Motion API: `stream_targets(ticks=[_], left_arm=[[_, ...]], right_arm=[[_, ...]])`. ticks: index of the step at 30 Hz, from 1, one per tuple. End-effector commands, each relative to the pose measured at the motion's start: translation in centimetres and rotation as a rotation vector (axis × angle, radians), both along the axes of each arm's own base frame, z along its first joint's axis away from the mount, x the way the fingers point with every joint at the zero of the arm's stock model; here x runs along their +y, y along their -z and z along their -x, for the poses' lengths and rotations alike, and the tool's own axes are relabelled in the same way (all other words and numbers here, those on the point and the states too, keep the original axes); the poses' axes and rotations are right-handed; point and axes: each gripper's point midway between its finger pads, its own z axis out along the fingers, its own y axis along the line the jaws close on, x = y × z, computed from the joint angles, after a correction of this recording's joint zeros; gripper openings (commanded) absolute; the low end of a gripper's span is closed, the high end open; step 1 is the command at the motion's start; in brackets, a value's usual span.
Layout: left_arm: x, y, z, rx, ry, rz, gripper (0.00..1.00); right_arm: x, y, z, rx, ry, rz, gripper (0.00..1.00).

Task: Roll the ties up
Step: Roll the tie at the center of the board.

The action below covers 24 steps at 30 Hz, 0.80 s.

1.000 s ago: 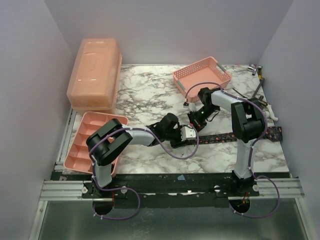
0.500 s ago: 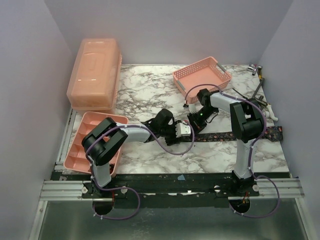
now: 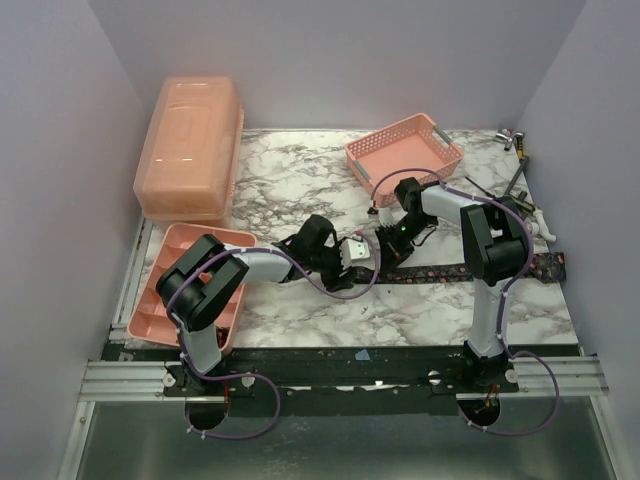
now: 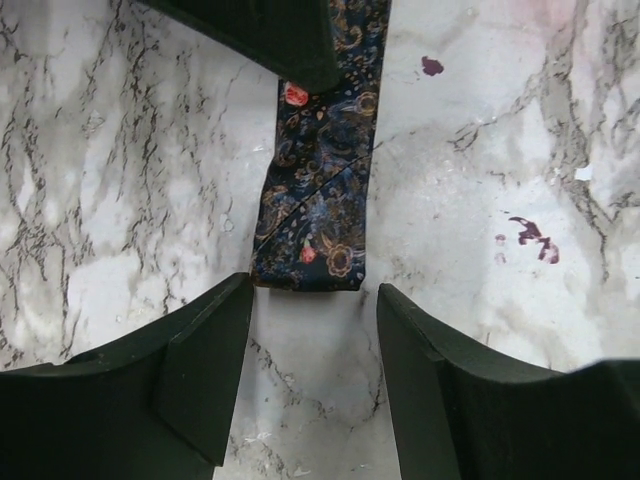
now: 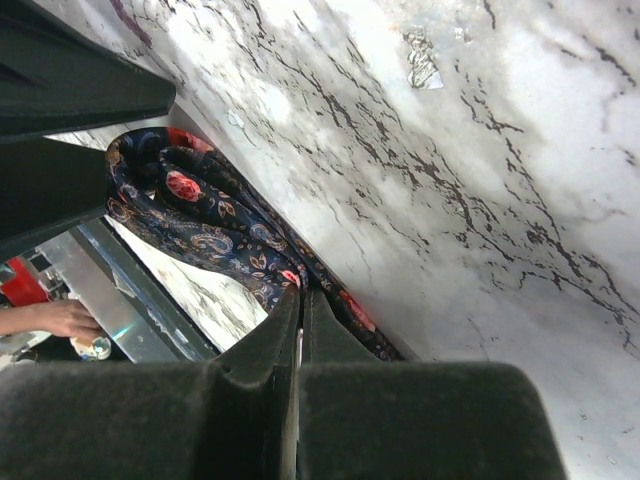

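Note:
One tie point(image 3: 470, 270), dark navy with small red and pale patterns, lies as a long strip across the marble table point(image 3: 300, 180), running to the right edge. Its folded left end point(image 4: 312, 225) lies flat just beyond my left gripper's fingertips. My left gripper point(image 4: 315, 290) is open and empty, low over the table, and it also shows in the top view point(image 3: 368, 260). My right gripper point(image 5: 300, 290) is shut with its tips pinching the tie point(image 5: 200, 215) near that end. In the top view my right gripper point(image 3: 392, 250) is pressed down on the strip.
A pink mesh basket point(image 3: 405, 148) stands at the back right. A pink lidded box point(image 3: 190, 145) stands at the back left, with a pink compartment tray point(image 3: 170, 240) in front of it. Small tools point(image 3: 515, 180) lie along the right edge.
My left gripper has drawn back to the left, away from the tie's end. The right gripper stays down on the tie.

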Motion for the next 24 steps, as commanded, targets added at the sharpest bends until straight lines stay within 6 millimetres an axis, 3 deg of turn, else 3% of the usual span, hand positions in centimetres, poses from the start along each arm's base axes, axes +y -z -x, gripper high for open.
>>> stream_targets(ticks=[1, 8, 13, 18, 24], left_arm=[[-1.8, -2.4, 1.0, 0.017, 0.068, 0.097, 0.55], [-4.0, -4.3, 0.6, -0.011, 0.102, 0.139, 0.41], [-5.6, -4.5, 0.6, 0.003, 0.098, 0.142, 0.4], [-6.6, -2.7, 0.8, 0.021, 0.093, 0.101, 0.43], [-6.1, 0.4, 0.2, 0.017, 0.03, 0.019, 0.45]], right_arm=[[-1.3, 2.2, -0.7, -0.06, -0.025, 0.075, 0.01], [-1.3, 2.2, -0.9, -0.06, -0.024, 0.076, 0.01], [-1.1, 2.1, -0.9, -0.057, -0.022, 0.069, 0.01], [-0.8, 1.9, -0.8, -0.047, -0.013, 0.051, 0.01], [0.0, 0.9, -0.8, -0.043, 0.002, 0.005, 0.01]])
